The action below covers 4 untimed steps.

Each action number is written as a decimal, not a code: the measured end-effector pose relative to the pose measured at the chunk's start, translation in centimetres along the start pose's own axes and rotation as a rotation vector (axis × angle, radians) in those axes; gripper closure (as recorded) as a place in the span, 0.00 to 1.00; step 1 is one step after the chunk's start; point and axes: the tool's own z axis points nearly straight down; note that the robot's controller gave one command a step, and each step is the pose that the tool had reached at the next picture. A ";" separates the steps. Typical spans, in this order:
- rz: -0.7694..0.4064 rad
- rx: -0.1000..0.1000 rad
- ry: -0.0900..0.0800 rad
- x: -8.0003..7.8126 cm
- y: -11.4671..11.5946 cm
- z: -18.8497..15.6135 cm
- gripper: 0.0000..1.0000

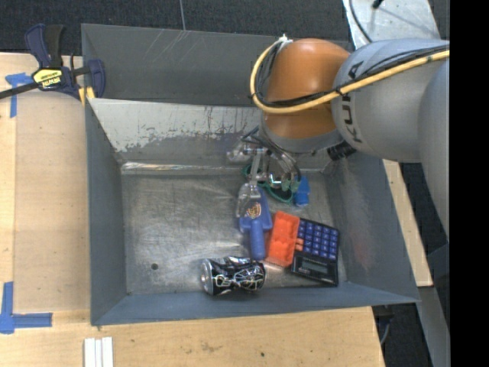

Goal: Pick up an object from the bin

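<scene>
The grey metal bin (pixel 107 228) is entered from the right by the arm, whose orange cover (pixel 302 90) is seen above the far wall. The pincer (pixel 257 176) is held over the right half of the floor; its opening cannot be told. A dark calculator with blue keys (pixel 317 251) and a crushed black can (pixel 233 275) are seen by the near wall. Just below the pincer a long blue tool (pixel 253 226) is laid, its long axis run from far wall to near wall, pale end towards the pincer, with an orange block (pixel 283 238) beside it.

We see pale wooden desk (pixel 42 205) left and along the bottom. Dark textured floor (pixel 137 2) across the top, more dark floor lower right. Light speckled patch (pixel 405 10) top right. Lighting looks even.
</scene>
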 end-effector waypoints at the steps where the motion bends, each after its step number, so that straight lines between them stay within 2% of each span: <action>1: 0.001 0.000 -0.008 -0.2 0.0 -0.5 0.00; 2: -0.013 0.000 -0.015 -0.7 2.8 4.4 0.00; 3: 0.004 -0.005 -0.022 0.6 3.3 6.8 0.00; 4: 0.158 -0.007 -0.016 0.2 0.6 6.8 0.00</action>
